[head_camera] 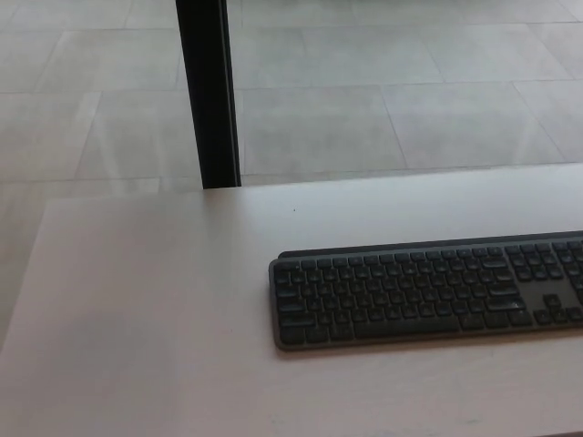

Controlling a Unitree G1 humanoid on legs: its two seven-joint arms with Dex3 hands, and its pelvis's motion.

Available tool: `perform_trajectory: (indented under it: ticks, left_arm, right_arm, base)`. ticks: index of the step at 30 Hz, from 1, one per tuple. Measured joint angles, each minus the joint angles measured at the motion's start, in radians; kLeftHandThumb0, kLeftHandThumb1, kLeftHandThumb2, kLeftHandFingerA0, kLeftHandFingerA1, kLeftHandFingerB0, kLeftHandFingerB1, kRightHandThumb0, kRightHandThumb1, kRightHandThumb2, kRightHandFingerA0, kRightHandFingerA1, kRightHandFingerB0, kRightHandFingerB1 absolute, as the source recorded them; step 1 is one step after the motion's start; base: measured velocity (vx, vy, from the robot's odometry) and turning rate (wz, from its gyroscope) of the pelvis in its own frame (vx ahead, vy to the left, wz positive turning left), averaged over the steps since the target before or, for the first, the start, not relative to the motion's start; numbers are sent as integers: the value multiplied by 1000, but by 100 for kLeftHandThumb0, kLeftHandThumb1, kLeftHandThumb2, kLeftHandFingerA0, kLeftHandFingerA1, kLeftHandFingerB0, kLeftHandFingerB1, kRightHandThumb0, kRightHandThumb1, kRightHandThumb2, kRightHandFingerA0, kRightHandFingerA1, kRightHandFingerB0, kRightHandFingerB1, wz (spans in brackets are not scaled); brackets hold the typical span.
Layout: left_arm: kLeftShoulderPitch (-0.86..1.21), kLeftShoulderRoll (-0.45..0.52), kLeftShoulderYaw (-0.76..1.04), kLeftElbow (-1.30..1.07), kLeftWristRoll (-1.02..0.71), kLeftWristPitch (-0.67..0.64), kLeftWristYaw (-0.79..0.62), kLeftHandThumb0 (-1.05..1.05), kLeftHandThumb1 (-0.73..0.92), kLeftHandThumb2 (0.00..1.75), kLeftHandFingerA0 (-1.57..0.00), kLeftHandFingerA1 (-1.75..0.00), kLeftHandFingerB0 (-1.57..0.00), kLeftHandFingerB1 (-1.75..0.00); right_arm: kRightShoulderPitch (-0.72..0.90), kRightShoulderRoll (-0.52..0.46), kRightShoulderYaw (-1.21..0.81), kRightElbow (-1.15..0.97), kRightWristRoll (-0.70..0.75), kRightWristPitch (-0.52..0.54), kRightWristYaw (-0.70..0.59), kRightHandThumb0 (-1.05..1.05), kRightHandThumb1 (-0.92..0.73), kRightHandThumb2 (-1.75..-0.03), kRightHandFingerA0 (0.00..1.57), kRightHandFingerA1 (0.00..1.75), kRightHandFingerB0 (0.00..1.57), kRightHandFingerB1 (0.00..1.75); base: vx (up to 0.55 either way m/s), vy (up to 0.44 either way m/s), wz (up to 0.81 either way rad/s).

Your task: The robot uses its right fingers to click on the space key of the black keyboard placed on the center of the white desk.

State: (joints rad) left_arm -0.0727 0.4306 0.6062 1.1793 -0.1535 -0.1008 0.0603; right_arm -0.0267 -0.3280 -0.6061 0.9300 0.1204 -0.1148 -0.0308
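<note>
Where the head view looks down, a black keyboard [428, 291] lies flat on a white desk [155, 309]. It sits toward the right of the picture, and its right end runs past the picture's right edge, so only part of it shows. Its left end, with rounded corners, stops near the middle of the desk's width as seen here. The long edges run almost level across the picture, rising slightly toward the right. The space key [414, 326] is the long bar in the bottom row of keys, close to the near edge of the keyboard; nothing touches it. A cluster of arrow keys shows near the right edge.

The desk surface around the keyboard is pale, with one tiny dark speck [294, 210] behind the keyboard, well apart from it. Beyond the far edge of the desk stands a black upright post [209, 91], reaching from the desk's edge to the top of the picture. Behind it spreads a floor of large grey tiles [383, 100].

Neither of the robot's hands shows in this view, so the state of their fingers cannot be told.
</note>
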Motion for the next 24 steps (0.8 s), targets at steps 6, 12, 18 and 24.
perform_trajectory:
  ticks: [6, 12, 18, 24]
  left_arm:
    - [-29, 13, 95, 52, -56, -8, 20, -44, 41, 85, -82, -93, -78, -72]
    - [-42, 17, 123, 72, -91, -18, 35, -43, 52, 55, -84, -88, -84, -60]
    - [-42, 21, 125, 74, -109, -22, 42, -41, 51, 55, -81, -83, -86, -59]
    - [-39, 25, 124, 79, -128, -27, 44, -41, 51, 55, -83, -88, -84, -59]
  right_arm:
    - [-26, -19, -128, 4, 75, -25, -6, -51, -50, -55, 87, 63, 64, 56]
    - [-96, -76, -228, -46, 147, -29, -49, -46, -56, -57, 88, 60, 56, 48]
    - [-236, -183, -264, -111, 200, 6, -87, -37, -61, -58, 85, 66, 54, 44]
    - [-412, -276, -244, -188, 224, 77, -132, -60, -53, -56, 107, 77, 74, 54]
  base:
    - [0, 0, 0]
    - [0, 0, 0]
    - [0, 0, 0]
    - [0, 0, 0]
